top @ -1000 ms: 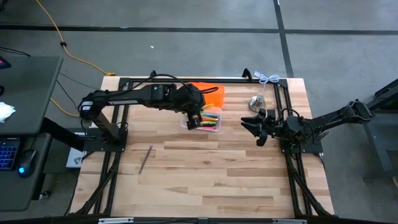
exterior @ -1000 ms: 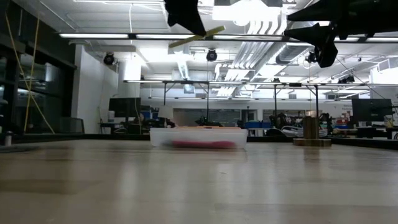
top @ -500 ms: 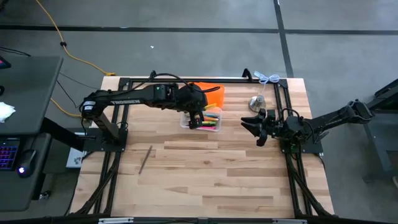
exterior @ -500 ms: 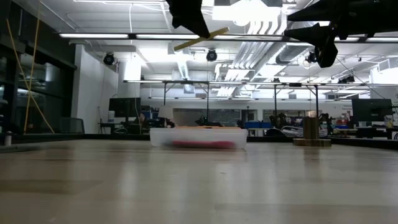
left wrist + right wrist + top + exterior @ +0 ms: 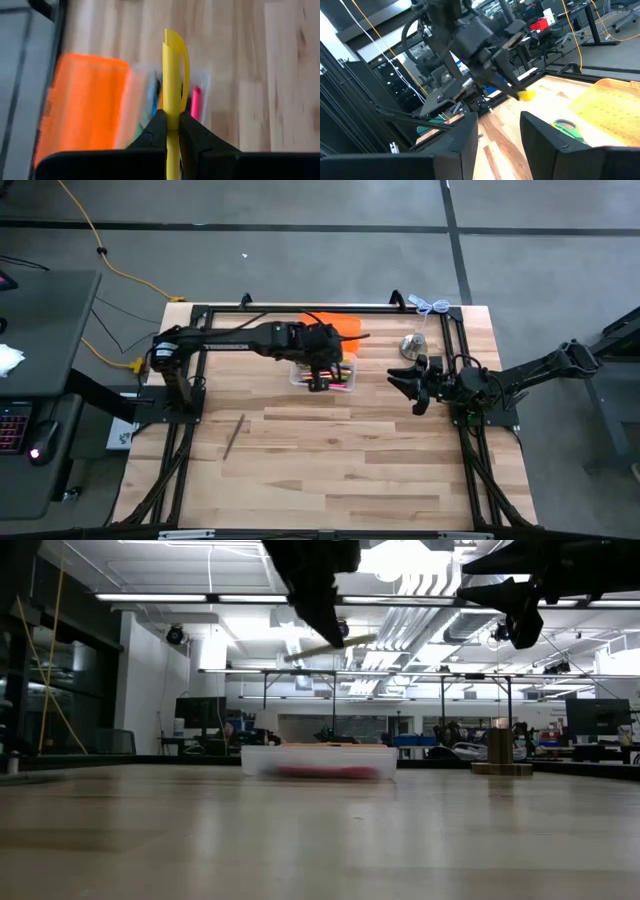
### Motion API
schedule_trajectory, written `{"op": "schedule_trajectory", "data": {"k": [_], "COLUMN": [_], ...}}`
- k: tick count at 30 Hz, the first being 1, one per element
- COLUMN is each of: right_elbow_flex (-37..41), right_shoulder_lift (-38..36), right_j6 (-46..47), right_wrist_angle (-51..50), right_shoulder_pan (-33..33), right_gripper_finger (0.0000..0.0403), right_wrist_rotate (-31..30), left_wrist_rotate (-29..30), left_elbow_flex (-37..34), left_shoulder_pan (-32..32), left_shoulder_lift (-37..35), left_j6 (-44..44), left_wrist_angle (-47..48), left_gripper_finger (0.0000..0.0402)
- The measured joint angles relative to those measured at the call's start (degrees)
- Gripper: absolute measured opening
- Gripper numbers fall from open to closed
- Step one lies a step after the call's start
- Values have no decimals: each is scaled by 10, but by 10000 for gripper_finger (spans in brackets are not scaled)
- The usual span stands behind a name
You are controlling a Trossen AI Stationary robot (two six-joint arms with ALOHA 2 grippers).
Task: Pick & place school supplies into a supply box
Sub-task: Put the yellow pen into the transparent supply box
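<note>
Fingers of the left gripper (image 5: 172, 131) pinch a yellow marker (image 5: 173, 82) above the clear supply box (image 5: 325, 374), whose orange lid (image 5: 335, 327) lies open behind it. Pens already fill the box. Off to the side the right gripper (image 5: 413, 383) hangs with its fingers apart, empty, near a silvery bell (image 5: 412, 345).

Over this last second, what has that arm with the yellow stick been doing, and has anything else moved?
The left pincer, shut on the yellow pen, has carried it further over the supply box and come lower in the low view, without letting go. The right pincer waits open in the same spot; the box and the dark pencil on the table have not moved.
</note>
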State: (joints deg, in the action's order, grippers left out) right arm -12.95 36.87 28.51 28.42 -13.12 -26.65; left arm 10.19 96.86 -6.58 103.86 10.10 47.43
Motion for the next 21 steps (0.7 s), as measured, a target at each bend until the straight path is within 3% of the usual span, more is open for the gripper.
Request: {"op": "schedule_trajectory", "data": {"k": [12, 21], "right_elbow_flex": [0, 0], "right_shoulder_lift": [3, 3], "right_j6": [0, 0], "right_wrist_angle": [-2, -4], "right_shoulder_pan": [0, 0], "right_gripper_finger": [124, 124], "right_wrist_rotate": [-2, -2], "left_wrist_rotate": [-41, -79], "left_elbow_flex": [-1, -50], "left_shoulder_pan": [-5, -37], "left_shoulder_lift": [61, 67], "left_j6": [48, 51], "left_wrist_angle": [11, -14], "left_gripper_finger": [50, 49]}}
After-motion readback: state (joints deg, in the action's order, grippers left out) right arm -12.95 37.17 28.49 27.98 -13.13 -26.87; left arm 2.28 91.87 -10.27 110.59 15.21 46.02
